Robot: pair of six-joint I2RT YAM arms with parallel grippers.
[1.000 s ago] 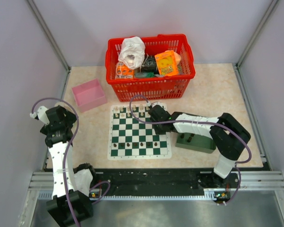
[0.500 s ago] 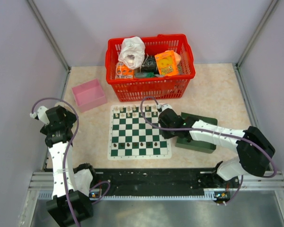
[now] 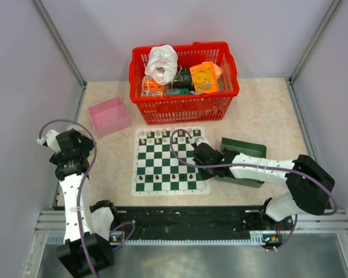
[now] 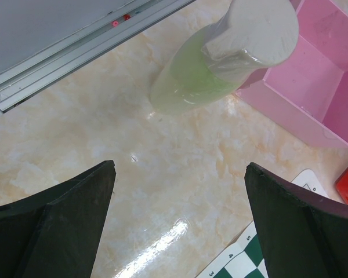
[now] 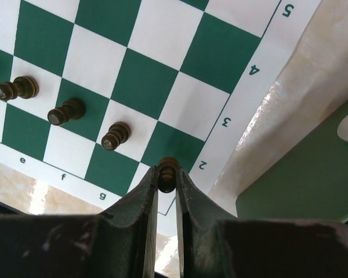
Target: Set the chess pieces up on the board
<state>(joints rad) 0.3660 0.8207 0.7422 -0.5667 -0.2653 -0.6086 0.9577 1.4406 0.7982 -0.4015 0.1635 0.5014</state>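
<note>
The green and white chessboard (image 3: 171, 162) lies mid-table; it also fills the right wrist view (image 5: 145, 69). My right gripper (image 3: 200, 156) (image 5: 167, 176) is shut on a dark brown pawn (image 5: 167, 172) over the board's right edge, near row 2. Three dark pawns (image 5: 115, 136) stand in a row on the board just left of it. Cream pieces (image 3: 165, 134) line the board's far row. My left gripper (image 3: 66, 152) (image 4: 180, 226) is open and empty over bare table left of the board, whose corner (image 4: 249, 260) shows in the left wrist view.
A dark green tray (image 3: 243, 168) sits right of the board, its edge in the right wrist view (image 5: 313, 179). A pink box (image 3: 109, 115) and red basket (image 3: 184, 81) stand behind. A pale green bottle (image 4: 220, 63) stands by the pink box (image 4: 319, 87).
My right gripper has moved from about the middle of the board's right side toward the near right side, carrying the dark pawn. The left arm has not moved.
</note>
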